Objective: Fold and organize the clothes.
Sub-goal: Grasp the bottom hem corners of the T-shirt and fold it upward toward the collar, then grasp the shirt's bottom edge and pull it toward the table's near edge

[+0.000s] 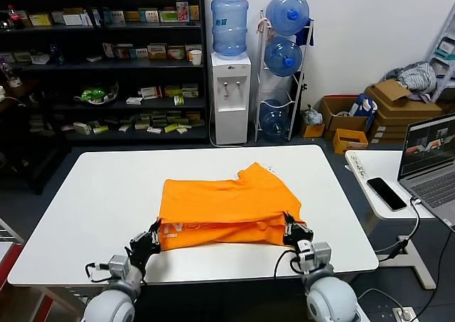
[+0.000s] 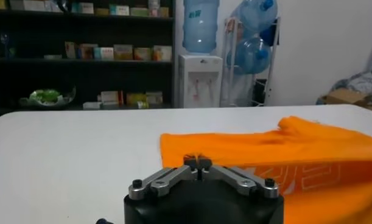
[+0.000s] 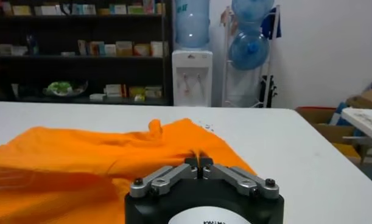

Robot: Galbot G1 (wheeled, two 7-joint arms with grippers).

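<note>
Grippers hold the folded-over edge of the orange T-shirt [image 1: 231,205] at the middle of the white table [image 1: 99,201]: left gripper [image 1: 151,237] and right gripper [image 1: 293,229] both pinch cloth with narrow fingers. For a good fold, both should probably let go of the edge now and back away. White lettering is partly hidden under the fold, and the actual pinch is hard to see.

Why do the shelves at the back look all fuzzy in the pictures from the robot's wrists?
Left wrist view: the left claw and orange T-shirt are near, the far shelves soft. Right wrist view: the same, right claw close. Head view: the shelves look sharper, with soft shadow under the shirt's front edge.
</note>
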